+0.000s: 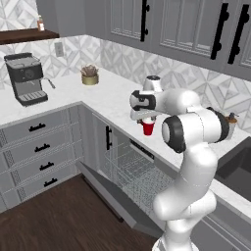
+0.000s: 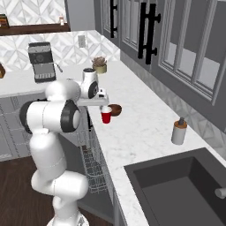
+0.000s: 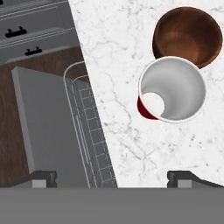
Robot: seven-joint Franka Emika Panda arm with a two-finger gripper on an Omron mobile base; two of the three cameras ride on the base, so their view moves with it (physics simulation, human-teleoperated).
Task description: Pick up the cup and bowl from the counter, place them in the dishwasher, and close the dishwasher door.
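White marble counter (image 2: 145,128) with faint grey veins runs in an L through this grey kitchen, under dark-handled wall cabinets (image 1: 196,29). At its far left end stands a coffee machine (image 1: 25,78), with a small potted plant (image 1: 90,75) near the corner, and a soap dispenser (image 2: 178,131) stands on the right stretch before the dark sink (image 2: 181,190). Near the counter's front edge sits the red cup (image 3: 173,89), upright with its pale inside showing in the hand view, and the dark brown bowl (image 3: 188,36) lies just behind it, so close that I cannot tell whether the two touch. Below the edge, the dishwasher (image 1: 132,166) is open: the dishwasher door (image 3: 52,127) is folded down over the wooden floor, and the wire rack (image 1: 137,179) is drawn out over it. Just above the cup hangs the gripper (image 3: 116,178), pointing down, its two fingertips spread wide apart and holding nothing. One fingertip is over the rack side and the other over the marble, with the cup offset toward the latter.
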